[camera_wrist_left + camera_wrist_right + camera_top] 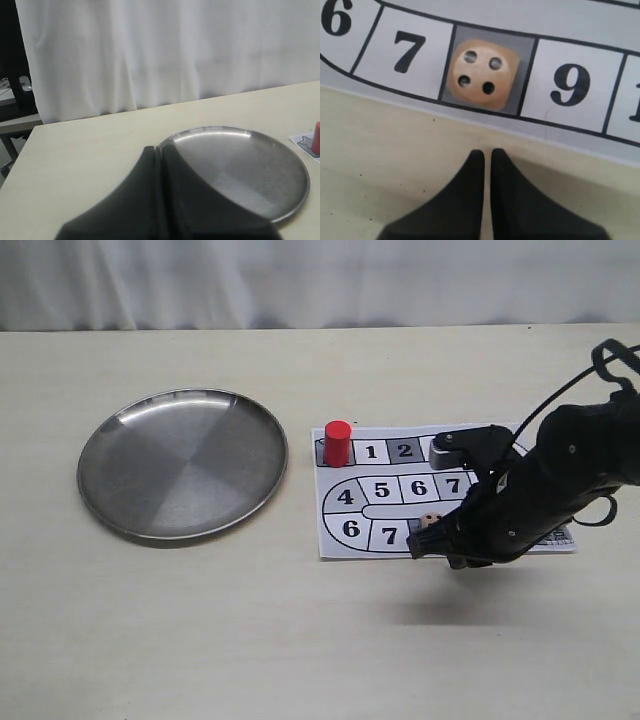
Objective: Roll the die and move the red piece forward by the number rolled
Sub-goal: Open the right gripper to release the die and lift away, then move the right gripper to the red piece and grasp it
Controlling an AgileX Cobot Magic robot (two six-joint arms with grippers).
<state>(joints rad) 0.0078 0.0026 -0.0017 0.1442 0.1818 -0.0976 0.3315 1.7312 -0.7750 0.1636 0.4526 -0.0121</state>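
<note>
The die point(483, 74) lies on a grey square of the paper board between 7 and 9, four pips up; in the exterior view the die point(428, 522) peeks out beside my right arm. My right gripper point(486, 152) is shut and empty, hovering just off the board's near edge, short of the die. The red piece point(337, 443) stands upright on the board's start square at the top left, and the red piece point(316, 136) shows at the edge of the left wrist view. My left gripper point(160, 148) is shut, with nothing in it, well above the table.
A round steel plate point(182, 462) lies left of the board point(350, 530); the plate point(250, 165) also fills much of the left wrist view. My right arm point(545, 485) covers the board's right part. A white curtain hangs behind the table.
</note>
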